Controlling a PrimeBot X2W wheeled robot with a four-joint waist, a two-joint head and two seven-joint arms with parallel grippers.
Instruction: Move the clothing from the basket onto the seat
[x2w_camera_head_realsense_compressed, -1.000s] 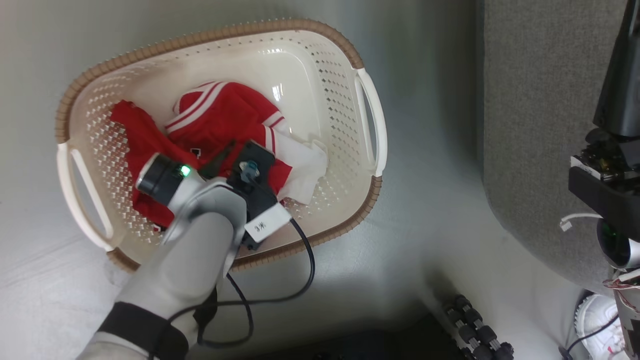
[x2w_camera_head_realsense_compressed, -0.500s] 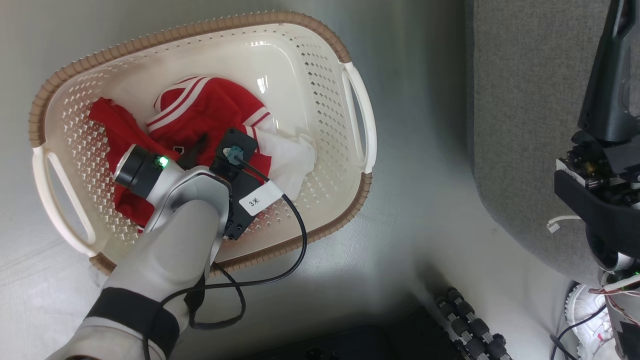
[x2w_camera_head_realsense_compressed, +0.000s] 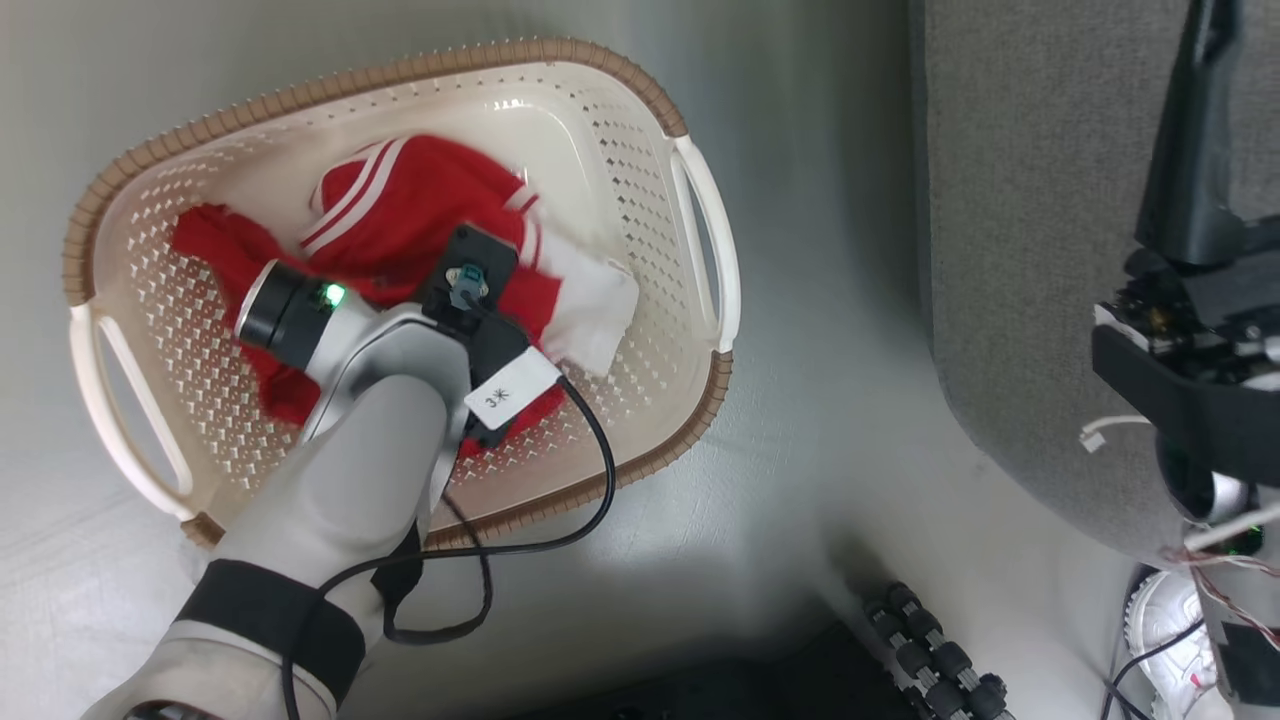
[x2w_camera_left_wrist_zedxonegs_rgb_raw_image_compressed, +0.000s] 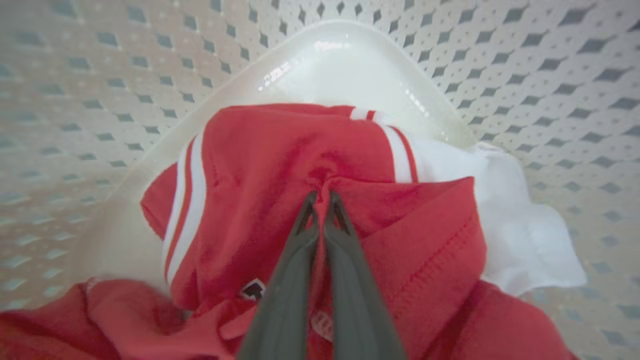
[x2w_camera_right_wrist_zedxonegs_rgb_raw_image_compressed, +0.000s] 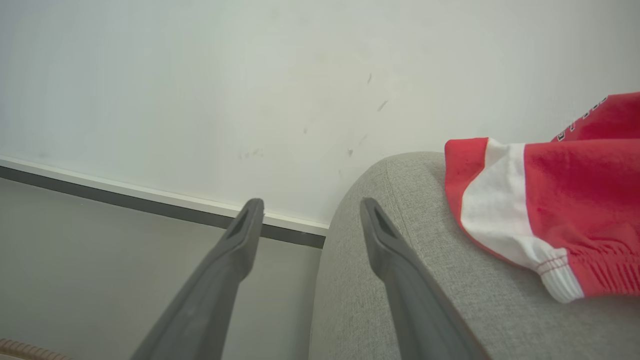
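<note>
head view: the basket (x2w_camera_head_realsense_compressed: 390, 75) stands on the pale floor (x2w_camera_head_realsense_compressed: 820, 400), left of the seat (x2w_camera_head_realsense_compressed: 1020, 250) and apart from it. the clothing (x2w_camera_head_realsense_compressed: 420, 200) lies bunched in the basket's middle and left part, red with white stripes, and a white panel sticks out toward the right handle. the left arm (x2w_camera_head_realsense_compressed: 380, 420) reaches down into the basket over the clothing. its wrist hides the fingers here, so i cannot tell the grip from this view. a black cable (x2w_camera_head_realsense_compressed: 600, 470) loops from the wrist over the near rim onto the floor. the right arm (x2w_camera_head_realsense_compressed: 1190, 370) shows dark at the right edge, over the seat.

left wrist view: the left gripper (x2w_camera_left_wrist_zedxonegs_rgb_raw_image_compressed: 320, 197) has its two fingers pressed narrow together, tips pinched on a raised fold of the red clothing. the fabric puckers toward the tips. two white stripes run at the left, the white panel lies at the right, and a small dark mark sits low beside the fingers. the basket's glossy bottom shows beyond the clothing, with perforated walls around.

right wrist view: the right gripper (x2w_camera_right_wrist_zedxonegs_rgb_raw_image_compressed: 310, 205) stands wide, with nothing between its fingers. one finger lies before the floor and a dark baseboard (x2w_camera_right_wrist_zedxonegs_rgb_raw_image_compressed: 125, 200) under a white wall (x2w_camera_right_wrist_zedxonegs_rgb_raw_image_compressed: 250, 75), the other over the seat's rounded edge. a red piece (x2w_camera_right_wrist_zedxonegs_rgb_raw_image_compressed: 575, 200) with a white band and ribbed hem lies on the seat at the right, apart from the fingers.
</note>
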